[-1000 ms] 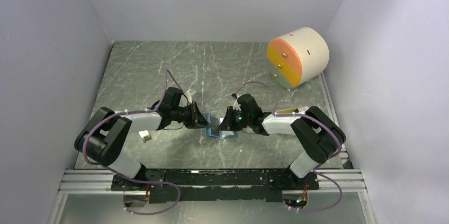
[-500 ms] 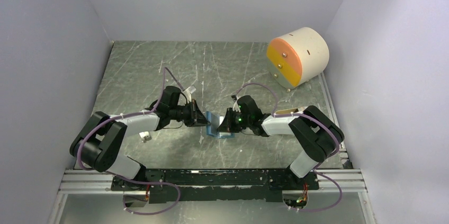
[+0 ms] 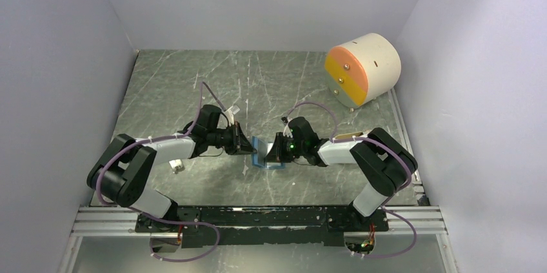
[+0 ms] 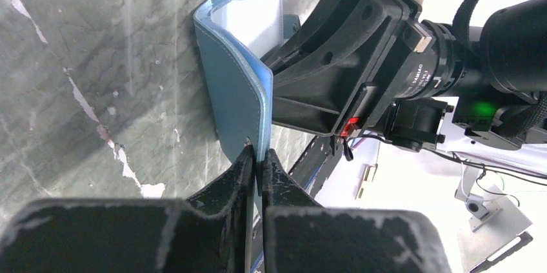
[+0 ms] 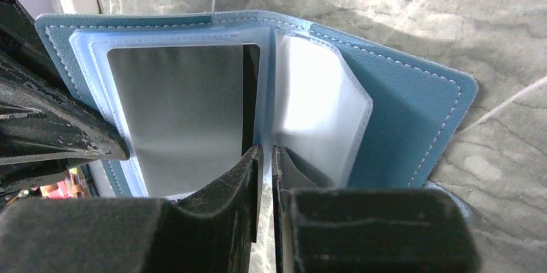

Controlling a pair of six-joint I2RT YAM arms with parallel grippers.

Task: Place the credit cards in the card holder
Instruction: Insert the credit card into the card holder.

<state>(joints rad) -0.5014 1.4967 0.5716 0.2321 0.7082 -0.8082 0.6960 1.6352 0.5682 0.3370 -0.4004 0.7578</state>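
Observation:
The blue card holder (image 3: 260, 155) stands open on the table between my two grippers. My left gripper (image 3: 249, 148) is shut on the edge of its blue cover (image 4: 232, 79), as the left wrist view (image 4: 257, 155) shows. In the right wrist view the holder (image 5: 400, 111) shows clear sleeves. A greyish credit card (image 5: 174, 111) sits in the left sleeve, with a dark strip along its right side. My right gripper (image 5: 266, 150) is shut on the pale middle sleeve leaf, right beside that dark strip. It reaches into the holder from the right (image 3: 276, 150). No loose cards show.
A cream drum with orange-yellow drawers (image 3: 361, 70) lies at the back right. A small white clip-like piece (image 3: 175, 166) lies by the left arm. A tan edge (image 3: 349, 135) shows behind the right arm. Walls close in on three sides; a rail runs along the front.
Both grippers and the holder have hardly moved. Both grips are unchanged.

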